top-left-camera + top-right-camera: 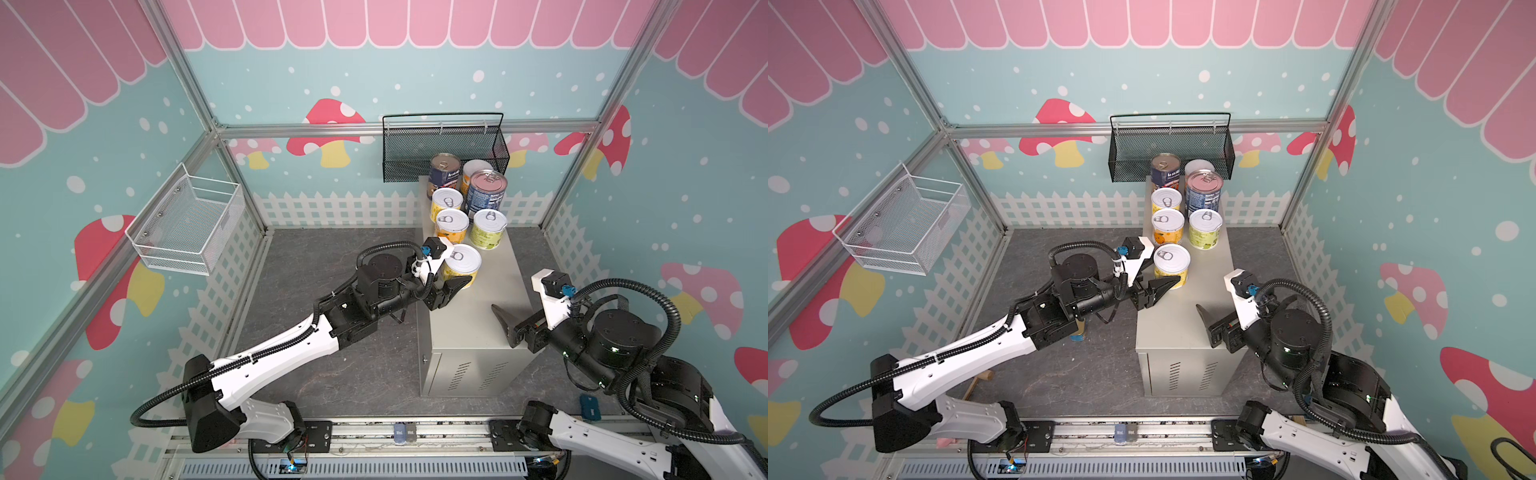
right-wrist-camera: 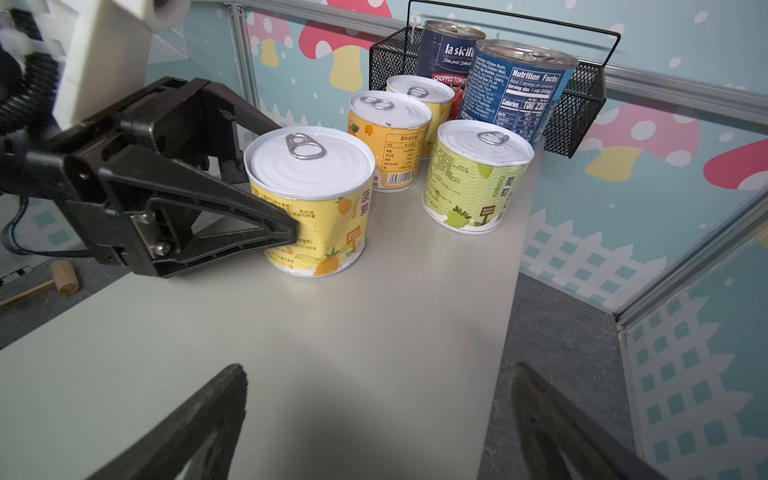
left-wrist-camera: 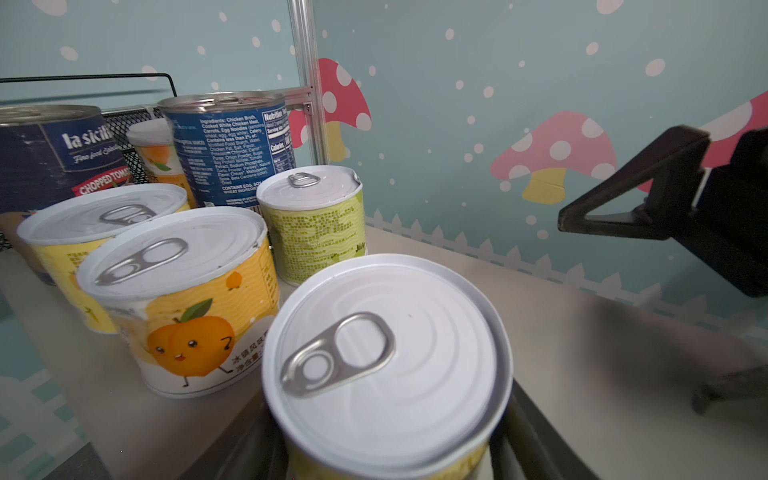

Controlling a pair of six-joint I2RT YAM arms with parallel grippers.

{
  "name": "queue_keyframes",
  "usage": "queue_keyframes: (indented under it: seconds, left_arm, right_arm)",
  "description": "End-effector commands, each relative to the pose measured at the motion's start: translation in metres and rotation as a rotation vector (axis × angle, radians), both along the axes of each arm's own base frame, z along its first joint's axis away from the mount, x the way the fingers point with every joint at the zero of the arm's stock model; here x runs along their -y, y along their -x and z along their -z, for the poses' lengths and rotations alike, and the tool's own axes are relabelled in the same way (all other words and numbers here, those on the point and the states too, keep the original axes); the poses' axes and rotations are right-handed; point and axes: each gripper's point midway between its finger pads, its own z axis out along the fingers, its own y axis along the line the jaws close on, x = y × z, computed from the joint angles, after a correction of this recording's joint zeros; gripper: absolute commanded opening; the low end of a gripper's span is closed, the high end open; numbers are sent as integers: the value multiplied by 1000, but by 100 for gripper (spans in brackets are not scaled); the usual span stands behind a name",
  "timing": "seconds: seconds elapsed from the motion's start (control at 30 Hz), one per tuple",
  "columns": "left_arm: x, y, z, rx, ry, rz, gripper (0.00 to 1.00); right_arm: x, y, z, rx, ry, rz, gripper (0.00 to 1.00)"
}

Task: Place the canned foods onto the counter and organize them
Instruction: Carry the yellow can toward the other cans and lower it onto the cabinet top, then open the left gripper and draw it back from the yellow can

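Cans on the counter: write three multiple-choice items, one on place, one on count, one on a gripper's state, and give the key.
1. Where does the pineapple can stand? A on the floor; B on the counter; C atop another can.
2. How many dark blue cans? A one; B two; C four.
3. The right gripper is: A open, empty; B shut, empty; C holding a can.
Key: B, upright on the counter, between the fingers of the left gripper; B, both at the back; A, fingers apart over bare counter.
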Motion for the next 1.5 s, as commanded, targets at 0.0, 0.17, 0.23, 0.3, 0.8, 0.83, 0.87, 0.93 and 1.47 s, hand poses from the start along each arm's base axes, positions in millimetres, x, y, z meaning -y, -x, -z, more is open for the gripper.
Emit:
queue_keyframes:
  seconds: [0.0, 0.17, 0.23, 0.3, 0.8, 0.83, 0.87, 0.93, 1.47]
  left_arm:
    - [-2, -14, 31, -10, -86, -33, 64]
    - [1, -16, 36, -27, -90, -11, 65]
    - [2, -18, 38, -32, -93, -8, 65]
    - [3, -18, 40, -37, -95, -2, 65]
    - [3, -28, 49, -57, -106, -15, 65]
    - [3, -28, 50, -60, -107, -14, 65]
    - [3, -28, 50, -61, -107, -14, 65]
    - [3, -27, 50, -62, -107, -14, 65]
    - [-12, -13, 34, -49, -86, 1, 99]
  right_arm:
    - [4, 2, 0, -1, -16, 7, 99]
    - [5, 3, -1, -1, -19, 9, 99]
    - [5, 2, 0, -1, -19, 9, 99]
    - [5, 3, -1, 0, -21, 9, 99]
    - [6, 2, 0, 1, -15, 16, 99]
    - [6, 1, 0, 1, -15, 18, 99]
    - [6, 1, 0, 2, -15, 16, 99]
    - [5, 1, 1, 1, -14, 17, 99]
    - [12, -18, 7, -13, 24, 155, 99]
